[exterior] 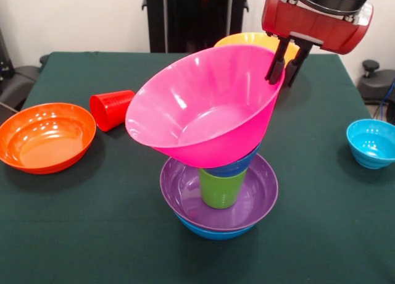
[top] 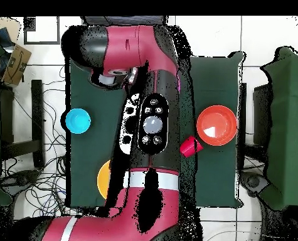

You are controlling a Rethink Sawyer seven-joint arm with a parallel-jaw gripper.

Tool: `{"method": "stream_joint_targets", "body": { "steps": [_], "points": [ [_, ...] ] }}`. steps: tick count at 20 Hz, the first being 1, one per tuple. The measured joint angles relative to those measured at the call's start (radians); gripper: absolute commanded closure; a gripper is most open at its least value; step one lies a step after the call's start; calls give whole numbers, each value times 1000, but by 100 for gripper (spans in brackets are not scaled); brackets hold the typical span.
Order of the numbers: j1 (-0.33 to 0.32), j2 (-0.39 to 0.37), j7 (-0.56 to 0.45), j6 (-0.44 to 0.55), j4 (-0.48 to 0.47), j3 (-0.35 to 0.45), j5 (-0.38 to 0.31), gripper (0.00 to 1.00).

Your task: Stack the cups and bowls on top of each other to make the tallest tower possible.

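We record a tower (exterior: 216, 167) near the middle of the green-covered counter (exterior: 92, 234). From the bottom up it holds a large glossy blue plastic bowl (exterior: 213, 232), a large glossy purple plastic bowl (exterior: 179, 194) nested in it, a lime green plastic cup (exterior: 221, 189) standing mouth up in the purple bowl, a small dark blue bowl (exterior: 237, 166) on the cup, and a large glossy pink plastic bowl (exterior: 203, 108) on top, tilted steeply with its opening toward the camera.

We note the black two-fingered claw (exterior: 282, 68) on the red arm (top: 152, 94), its fingers pinching the pink bowl's far upper rim, one inside and one outside.

Items lying loose:
- a large glossy orange plastic bowl (exterior: 46, 137) upright at the front view's left edge;
- a red plastic cup (exterior: 111, 109) on its side just beside the orange bowl;
- a large yellow plastic bowl (exterior: 247, 39) behind the pink one, mostly hidden;
- a small cyan bowl (exterior: 372, 142) at the right edge, upright, well apart from the tower.

In the overhead view the arm covers the tower entirely.
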Motion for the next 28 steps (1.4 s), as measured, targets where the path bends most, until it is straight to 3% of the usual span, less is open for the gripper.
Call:
{"method": "stream_joint_targets", "body": {
  "steps": [18, 28],
  "points": [
    [22, 1, 0, 0, 0, 0, 0, 100],
    [29, 1, 0, 0, 0, -40, -6, 100]
  ]
}}
